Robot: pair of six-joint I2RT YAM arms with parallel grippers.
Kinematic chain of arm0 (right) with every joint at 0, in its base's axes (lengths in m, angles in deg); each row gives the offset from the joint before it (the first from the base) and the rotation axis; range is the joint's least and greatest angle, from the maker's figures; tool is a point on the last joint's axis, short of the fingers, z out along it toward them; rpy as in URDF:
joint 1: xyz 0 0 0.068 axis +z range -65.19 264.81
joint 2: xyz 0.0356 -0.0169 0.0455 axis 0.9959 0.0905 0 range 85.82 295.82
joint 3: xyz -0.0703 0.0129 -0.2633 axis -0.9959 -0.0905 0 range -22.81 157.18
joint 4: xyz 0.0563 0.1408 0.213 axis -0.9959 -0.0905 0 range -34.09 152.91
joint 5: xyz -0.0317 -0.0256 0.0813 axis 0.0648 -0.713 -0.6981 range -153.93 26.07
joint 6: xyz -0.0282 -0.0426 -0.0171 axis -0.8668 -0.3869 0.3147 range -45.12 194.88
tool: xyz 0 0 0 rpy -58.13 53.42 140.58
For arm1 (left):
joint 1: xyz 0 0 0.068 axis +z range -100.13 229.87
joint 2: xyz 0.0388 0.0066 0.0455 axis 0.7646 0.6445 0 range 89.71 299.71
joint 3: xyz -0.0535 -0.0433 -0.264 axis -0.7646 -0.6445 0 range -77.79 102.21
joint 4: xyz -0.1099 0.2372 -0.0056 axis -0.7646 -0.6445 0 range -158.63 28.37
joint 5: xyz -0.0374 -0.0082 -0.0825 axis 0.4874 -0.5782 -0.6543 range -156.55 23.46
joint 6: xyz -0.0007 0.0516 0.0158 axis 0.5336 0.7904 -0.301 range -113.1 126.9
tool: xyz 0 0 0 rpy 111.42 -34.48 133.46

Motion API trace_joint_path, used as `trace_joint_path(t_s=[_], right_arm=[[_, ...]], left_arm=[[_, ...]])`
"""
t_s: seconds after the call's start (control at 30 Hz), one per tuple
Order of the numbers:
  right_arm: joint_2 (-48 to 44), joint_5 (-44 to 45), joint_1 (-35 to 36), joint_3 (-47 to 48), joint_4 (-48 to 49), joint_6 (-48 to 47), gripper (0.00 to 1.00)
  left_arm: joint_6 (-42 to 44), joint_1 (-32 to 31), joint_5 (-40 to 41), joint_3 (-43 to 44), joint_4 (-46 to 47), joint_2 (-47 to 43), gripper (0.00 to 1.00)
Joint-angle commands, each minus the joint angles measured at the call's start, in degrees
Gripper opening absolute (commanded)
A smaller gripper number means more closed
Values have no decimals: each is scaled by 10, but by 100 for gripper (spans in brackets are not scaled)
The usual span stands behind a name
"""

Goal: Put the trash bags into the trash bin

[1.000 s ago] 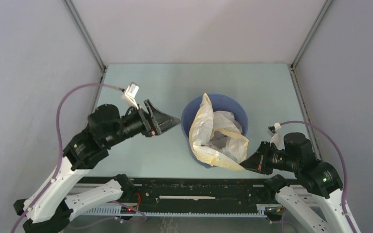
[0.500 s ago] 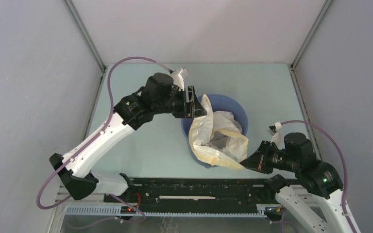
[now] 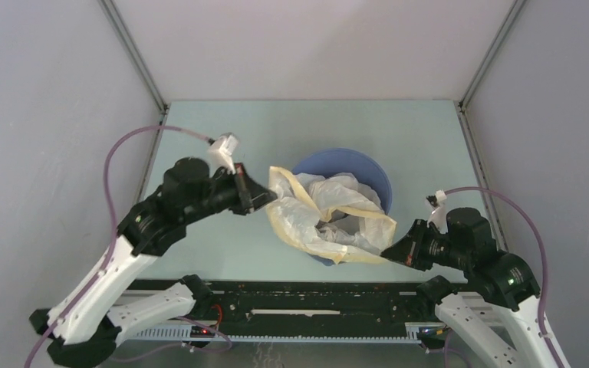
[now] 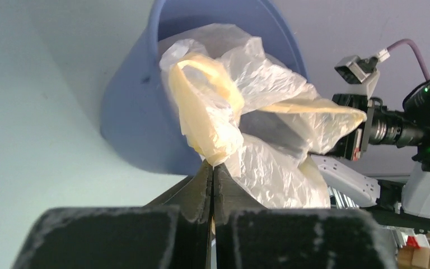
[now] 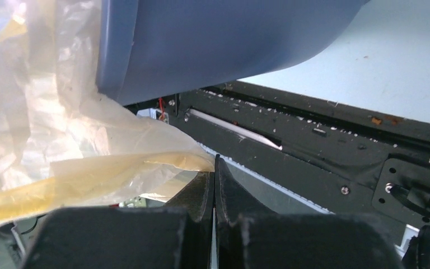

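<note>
A blue trash bin (image 3: 368,165) stands mid-table, with a wrinkled cream trash bag (image 3: 314,218) lying half in it and spilling over its near and left rim. My left gripper (image 3: 271,196) is shut on the bag's yellowish rim left of the bin; in the left wrist view the film (image 4: 213,120) bunches right at the closed fingertips (image 4: 213,166). On the bin's near right side, my right gripper (image 3: 386,251) is shut on the opposite edge of the bag (image 5: 117,168), with its tips (image 5: 215,159) pinching the film below the bin wall (image 5: 213,45).
The black rail (image 3: 314,295) with both arm bases runs along the near table edge. Grey walls with metal corner posts (image 3: 134,54) enclose the pale green table (image 3: 230,245) on three sides.
My left arm reached to the bag's top above the bin, closed on its rim and pulled it left and down, spreading the bag open. The right gripper kept its hold and place.
</note>
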Motion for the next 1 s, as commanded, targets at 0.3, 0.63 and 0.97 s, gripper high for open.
trace_joint_path(t_s=[0.3, 0.63, 0.97], right_arm=[[25, 179, -14, 4, 36, -29, 0], [124, 144, -75, 32, 83, -136, 10], [98, 212, -79, 199, -128, -260, 61]], left_arm=[[-47, 36, 122, -202, 52, -113, 0], [-49, 101, 38, -197, 123, -18, 0], [-53, 101, -12, -180, 131, 18, 0]])
